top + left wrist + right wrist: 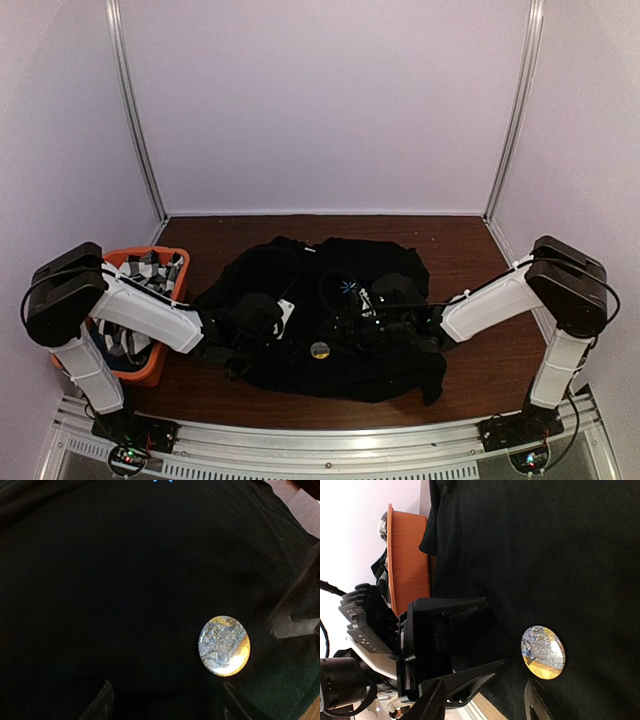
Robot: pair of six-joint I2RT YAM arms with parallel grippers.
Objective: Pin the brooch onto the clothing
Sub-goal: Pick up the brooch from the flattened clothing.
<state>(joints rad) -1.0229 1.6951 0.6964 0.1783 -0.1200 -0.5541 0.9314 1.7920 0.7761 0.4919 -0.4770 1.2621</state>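
Observation:
The clothing (330,375), a black T-shirt with a small light-blue print (349,287), lies crumpled across the middle of the table. The brooch (320,349), a round blue-and-yellow badge, rests face up on its lower front. My left gripper (262,322) hovers left of the brooch. In its wrist view it (166,690) is open and empty, with the brooch (224,645) just beyond its right finger. My right gripper (385,305) comes in from the right. It (485,690) is open too, the brooch (543,652) above its right fingertip. The left gripper (450,645) faces it closely.
An orange basket (140,255) with black-and-white checked cloth (152,275) stands at the left edge, under the left arm. The basket (407,560) also shows in the right wrist view. Bare brown table (480,370) lies to the right of the shirt.

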